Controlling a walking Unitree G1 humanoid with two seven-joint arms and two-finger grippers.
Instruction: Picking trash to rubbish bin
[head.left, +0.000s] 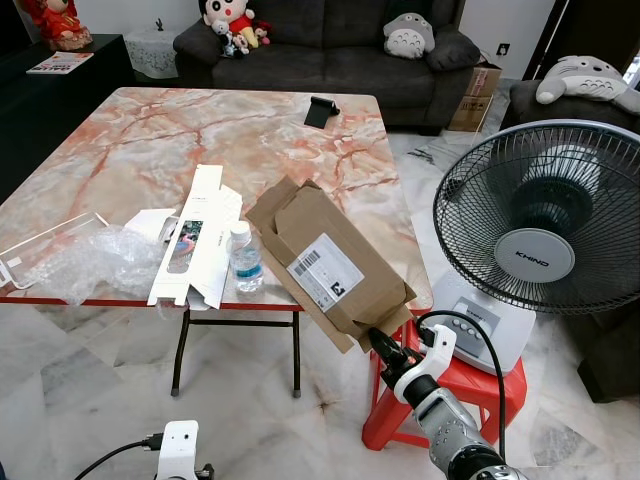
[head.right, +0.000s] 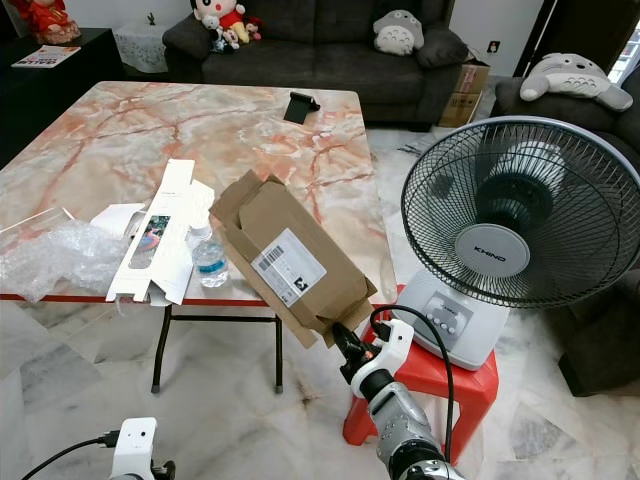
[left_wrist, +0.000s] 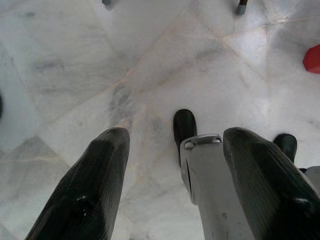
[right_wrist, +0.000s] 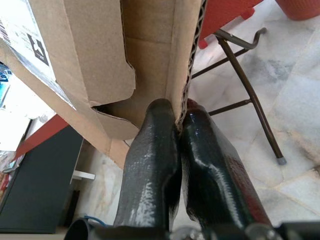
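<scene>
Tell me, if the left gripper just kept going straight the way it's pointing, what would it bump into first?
Most likely the marble floor. The left gripper hangs open, pointing down at bare tiles, with the robot's own silver leg and black foot just beside that line. Depth is hard to judge, so the foot might be grazed first.

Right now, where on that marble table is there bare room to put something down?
The far half of the marble table is bare, bordered by the black phone stand and the sofa-side edge. The near edge is crowded: bubble wrap, white carton, water bottle, and the cardboard box that the right gripper pinches with its jaws shut.
</scene>
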